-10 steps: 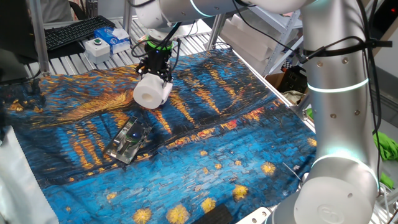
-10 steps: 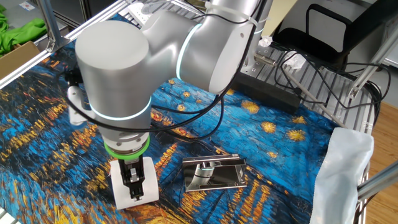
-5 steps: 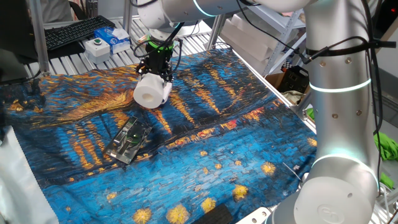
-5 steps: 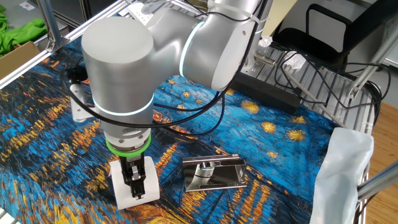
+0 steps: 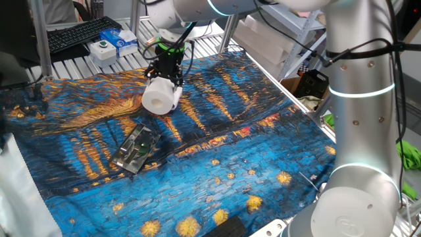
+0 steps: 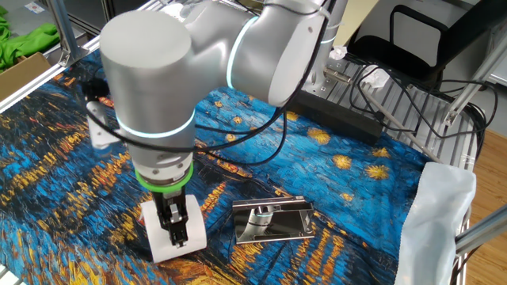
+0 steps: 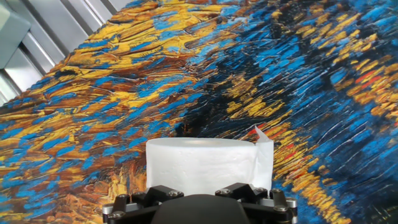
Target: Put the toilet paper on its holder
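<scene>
Read from left to right across one fixed view, the holder (image 5: 135,148) was seen first, lying flat on the painted cloth (image 5: 217,138) toward its left edge, its shiny metal bare and nothing threaded on its bar. Just right of it and further back, nearer the far edge of the cloth, the toilet paper (image 5: 161,97) was found in the gripper (image 5: 166,78), which pointed straight down. The jaws were clamped on the roll from above, one on each side, standing wide because the roll is plump. In the hand view the white roll (image 7: 202,164) was pressed up under the fingers and a loose flap of paper stood out at its right end.

In the other fixed view the roll (image 6: 173,233) was seen to the left of the holder (image 6: 273,220), near it but not touching. Whether the roll was clear of the cloth or still resting on it could not be settled from the pictures.

The pick-up was therefore judged as done, or all but done. The carry across to the holder, the lining up of the hollow core with the bar, and the release were judged to be left.
</scene>
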Robot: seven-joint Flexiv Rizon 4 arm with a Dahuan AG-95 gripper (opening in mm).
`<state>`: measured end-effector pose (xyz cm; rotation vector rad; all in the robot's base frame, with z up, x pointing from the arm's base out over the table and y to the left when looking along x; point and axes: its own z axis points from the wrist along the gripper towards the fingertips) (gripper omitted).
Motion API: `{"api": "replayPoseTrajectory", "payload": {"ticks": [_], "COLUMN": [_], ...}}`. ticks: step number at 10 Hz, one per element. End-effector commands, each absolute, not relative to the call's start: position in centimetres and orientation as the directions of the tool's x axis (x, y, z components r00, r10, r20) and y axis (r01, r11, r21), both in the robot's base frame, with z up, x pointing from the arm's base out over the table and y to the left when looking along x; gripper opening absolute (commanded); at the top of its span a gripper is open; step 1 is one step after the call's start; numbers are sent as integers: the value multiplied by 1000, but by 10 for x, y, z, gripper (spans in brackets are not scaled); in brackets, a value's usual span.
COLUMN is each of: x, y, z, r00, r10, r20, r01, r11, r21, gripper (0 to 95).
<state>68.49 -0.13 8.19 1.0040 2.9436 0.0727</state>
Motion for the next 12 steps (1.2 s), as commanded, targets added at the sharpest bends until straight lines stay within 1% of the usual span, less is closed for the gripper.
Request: {"api": "replayPoseTrajectory", "payload": {"ticks": [1,8,12], "x": [685,666,653], "y": [0,36,49], "z": [84,101,104], "r00": [-786,-748,-756], "r10": [618,664,654], "r20": [-18,-11,-16], "r01": [616,662,652], "r11": [786,747,756], "r21": [55,57,65], "gripper": [0,0,0]}}
